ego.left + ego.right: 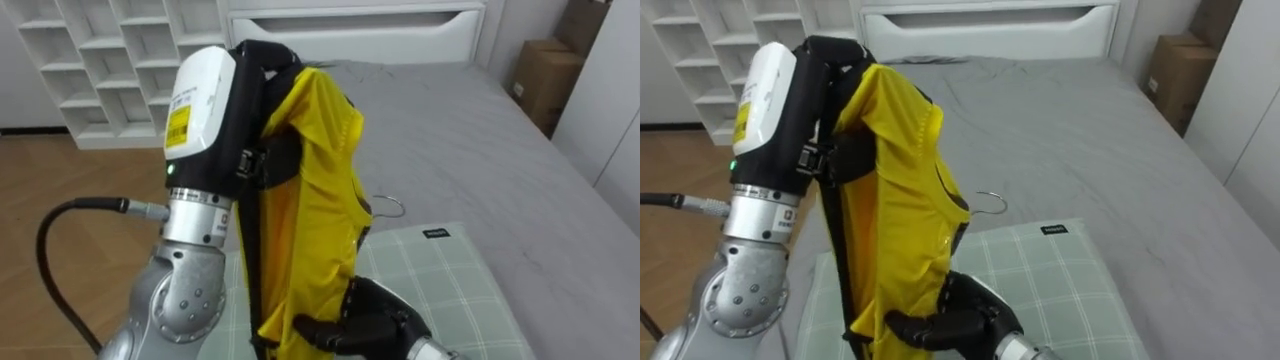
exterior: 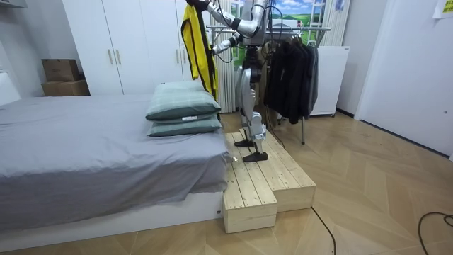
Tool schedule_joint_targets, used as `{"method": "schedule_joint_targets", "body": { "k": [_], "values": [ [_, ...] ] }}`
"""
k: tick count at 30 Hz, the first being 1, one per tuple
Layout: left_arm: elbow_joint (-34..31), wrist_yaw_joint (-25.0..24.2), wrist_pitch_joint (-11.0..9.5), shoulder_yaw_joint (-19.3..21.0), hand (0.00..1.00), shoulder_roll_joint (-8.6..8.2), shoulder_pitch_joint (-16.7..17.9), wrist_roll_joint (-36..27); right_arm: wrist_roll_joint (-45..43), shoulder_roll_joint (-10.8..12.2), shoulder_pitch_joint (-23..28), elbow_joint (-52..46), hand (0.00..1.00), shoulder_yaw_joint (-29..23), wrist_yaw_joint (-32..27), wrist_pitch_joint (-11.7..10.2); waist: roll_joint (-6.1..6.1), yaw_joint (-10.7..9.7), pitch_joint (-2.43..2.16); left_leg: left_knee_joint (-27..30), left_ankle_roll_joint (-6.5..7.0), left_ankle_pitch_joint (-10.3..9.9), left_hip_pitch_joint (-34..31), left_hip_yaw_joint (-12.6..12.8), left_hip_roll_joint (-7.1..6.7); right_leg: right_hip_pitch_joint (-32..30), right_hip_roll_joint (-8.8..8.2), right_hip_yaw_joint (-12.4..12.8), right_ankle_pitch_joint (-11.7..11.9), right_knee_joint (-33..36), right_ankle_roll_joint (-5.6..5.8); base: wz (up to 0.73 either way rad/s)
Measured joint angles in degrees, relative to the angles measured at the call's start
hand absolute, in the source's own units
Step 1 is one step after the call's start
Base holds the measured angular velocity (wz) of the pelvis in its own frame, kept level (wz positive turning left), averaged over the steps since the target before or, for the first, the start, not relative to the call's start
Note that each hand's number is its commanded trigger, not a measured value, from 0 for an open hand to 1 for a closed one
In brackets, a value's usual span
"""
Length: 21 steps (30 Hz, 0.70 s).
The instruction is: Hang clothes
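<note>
Yellow garment (image 1: 315, 200) hangs long axis vertical, above bed (image 1: 480, 130). Left hand (image 1: 268, 160) clamped at top, right hand (image 1: 375, 318) closing on hem. Hanger hook (image 1: 388, 207) points right. Clothes rack (image 2: 318, 29) behind robot.

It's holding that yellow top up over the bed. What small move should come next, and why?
Probably close the right hand on the top, then let go with the left, keeping the yellow top raised. The left hand grips it high above the bed, the right hand is at its lower edge, a hanger hook shows beside it, and the rack stands at the robot's back.
</note>
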Motion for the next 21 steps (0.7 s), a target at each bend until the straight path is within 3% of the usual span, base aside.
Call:
{"method": "schedule_joint_targets", "body": {
  "k": [21],
  "values": [
    [-0.01,-1.24,0.85,0.06,1.00,-0.43,0.00,0.09,0.30,0.19,0.00,0.28,1.00,-2.18,0.01,0.05,-0.13,0.00,0.01,0.01,0.00,0.00,-0.02,0.41,0.01,-0.01,0.01,-0.05,0.11,-0.09,-0.01,-0.01]
  ]
}}
